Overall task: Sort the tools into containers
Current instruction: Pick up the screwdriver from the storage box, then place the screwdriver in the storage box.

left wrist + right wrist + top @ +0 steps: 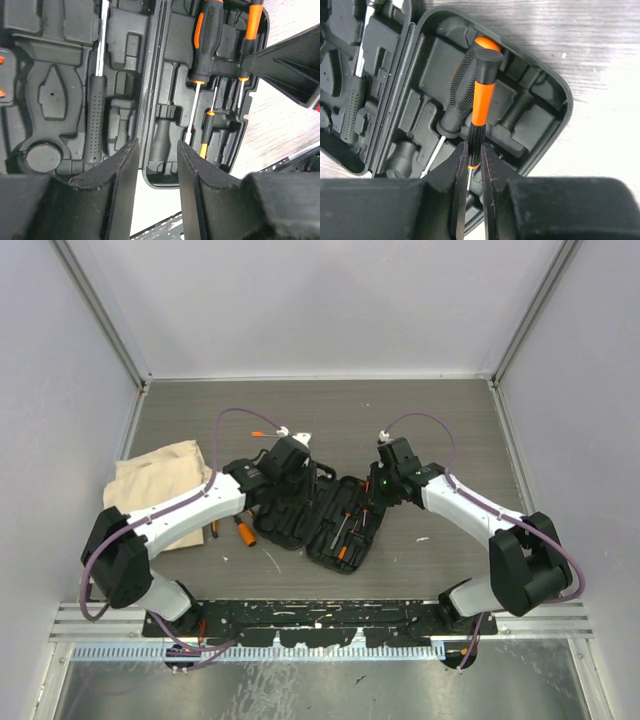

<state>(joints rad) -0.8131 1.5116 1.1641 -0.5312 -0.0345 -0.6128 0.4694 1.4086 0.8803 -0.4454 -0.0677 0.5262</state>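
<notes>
The right gripper (pixel 472 150) is clamped on the orange-and-black screwdriver (pixel 481 95), over the right half of the open tool case (pixel 540 95) and inside its rim. The left gripper (pixel 157 150) hangs with its jaws apart, holding nothing, above the hinge. An orange-handled screwdriver lies on the table (pixel 450 420) behind the case. The cloth bag (pixel 150 480) lies by the left wall.

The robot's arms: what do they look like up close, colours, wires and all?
Both the left arm and right arm have white shells between chunky black joints. A thin purple cable loops above each one. A small green light glows near the right wrist. The left gripper and right gripper are matt black, each with two flat, wedge-shaped fingers.
</notes>
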